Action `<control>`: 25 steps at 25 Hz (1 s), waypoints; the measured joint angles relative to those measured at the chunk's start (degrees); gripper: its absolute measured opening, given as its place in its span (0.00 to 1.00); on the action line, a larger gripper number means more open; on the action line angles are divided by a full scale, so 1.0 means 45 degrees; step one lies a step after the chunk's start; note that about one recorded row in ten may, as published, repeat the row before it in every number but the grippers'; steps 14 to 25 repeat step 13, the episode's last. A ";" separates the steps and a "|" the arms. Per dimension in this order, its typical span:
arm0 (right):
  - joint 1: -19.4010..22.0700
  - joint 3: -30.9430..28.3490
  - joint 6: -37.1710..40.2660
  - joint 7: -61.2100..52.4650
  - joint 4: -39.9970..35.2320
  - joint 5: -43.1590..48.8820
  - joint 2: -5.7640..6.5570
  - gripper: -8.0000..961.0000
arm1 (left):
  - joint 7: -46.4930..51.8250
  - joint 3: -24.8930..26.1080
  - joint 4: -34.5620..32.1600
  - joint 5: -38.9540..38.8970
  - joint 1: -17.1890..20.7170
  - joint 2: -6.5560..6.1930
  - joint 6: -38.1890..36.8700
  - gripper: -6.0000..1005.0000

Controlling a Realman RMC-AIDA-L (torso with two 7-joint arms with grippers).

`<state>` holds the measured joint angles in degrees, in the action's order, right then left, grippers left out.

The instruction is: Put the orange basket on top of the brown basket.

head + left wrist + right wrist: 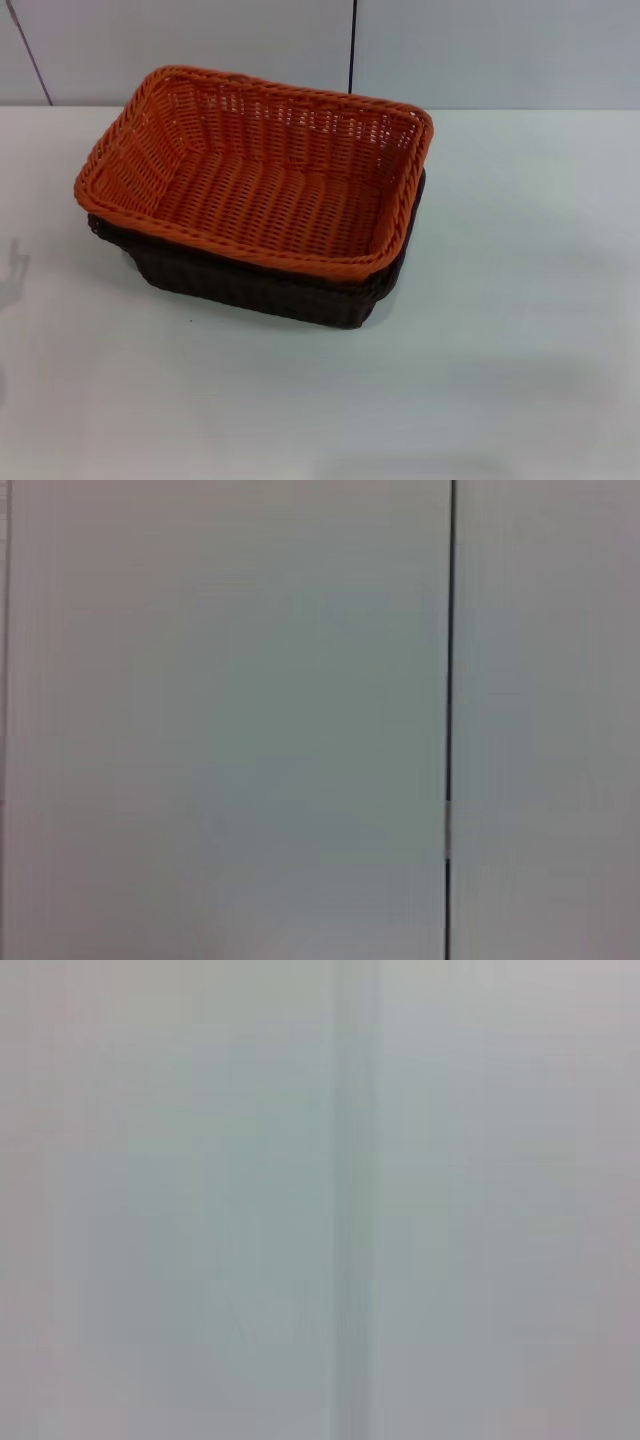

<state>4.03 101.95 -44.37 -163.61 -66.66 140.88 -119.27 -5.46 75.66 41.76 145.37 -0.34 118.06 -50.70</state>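
Observation:
The orange basket (255, 170) sits nested in the top of the brown basket (260, 285) on the white table in the head view, slightly left of centre. The orange rim stands above the brown one, and only the brown basket's near and right sides show below it. The orange basket is empty. Neither gripper shows in any view. Both wrist views show only pale wall panels.
The white table (500, 350) spreads around the baskets. A pale panelled wall (450, 50) with a dark vertical seam (352, 45) stands behind the table's far edge. A faint shadow lies at the table's left edge.

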 joint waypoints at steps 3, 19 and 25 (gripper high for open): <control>-0.0182 0.0981 -0.3403 -0.0769 0.2480 -0.2262 -0.0006 0.69 | 0.0257 0.0179 -0.0568 0.0000 -0.0192 0.0009 -0.0495 0.79; -0.0584 0.2154 -0.5598 -0.1537 0.5199 -0.5010 -0.0010 0.69 | 0.2143 0.0326 -0.3290 0.0069 -0.1443 0.0053 -0.2738 0.79; -0.0584 0.2154 -0.5598 -0.1537 0.5199 -0.5010 -0.0010 0.69 | 0.2143 0.0326 -0.3290 0.0069 -0.1443 0.0053 -0.2738 0.79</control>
